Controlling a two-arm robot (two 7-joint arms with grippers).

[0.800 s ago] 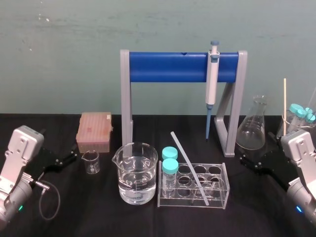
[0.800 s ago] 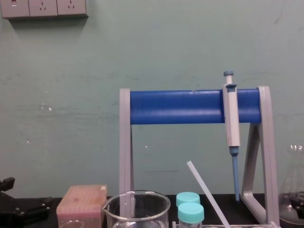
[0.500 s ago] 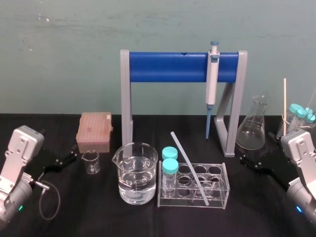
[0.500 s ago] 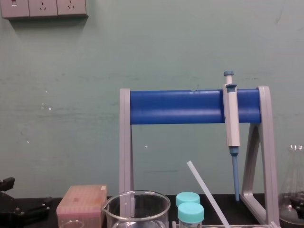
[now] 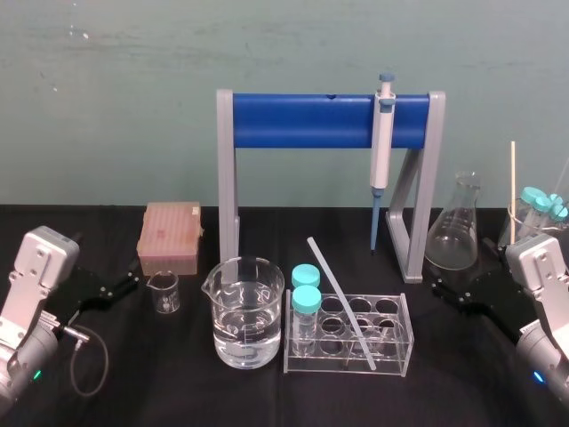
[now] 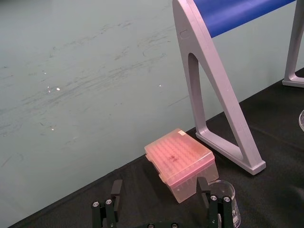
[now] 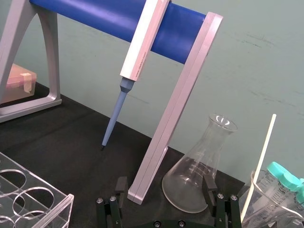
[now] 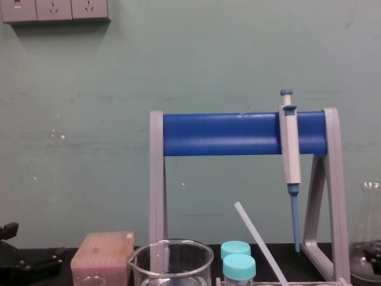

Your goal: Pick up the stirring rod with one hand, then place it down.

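Saw stirring rod [image 5: 340, 301] leaned slantwise in clear test-tube rack [image 5: 391, 363] on bench [image 5: 267, 396], beside water beaker [image 5: 247, 311]; found left gripper [image 5: 127, 285] near small beaker [image 5: 164, 292], fingers [image 6: 115, 189] spread, empty; right gripper [image 5: 442, 290] by Erlenmeyer flask [image 5: 455, 236], likewise spread.

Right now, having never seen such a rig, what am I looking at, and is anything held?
It is a two-armed robot at a black table. One picture looks down from its head, one from its chest, one from each wrist. The black two-fingered left tool and right tool sit low at either side, both open, holding nothing. Between them, a thin translucent whitish stirring rod leans in a clear plastic tube rack, beside a water-filled glass beaker. A grey pipette hangs on the blue-barred stand behind.
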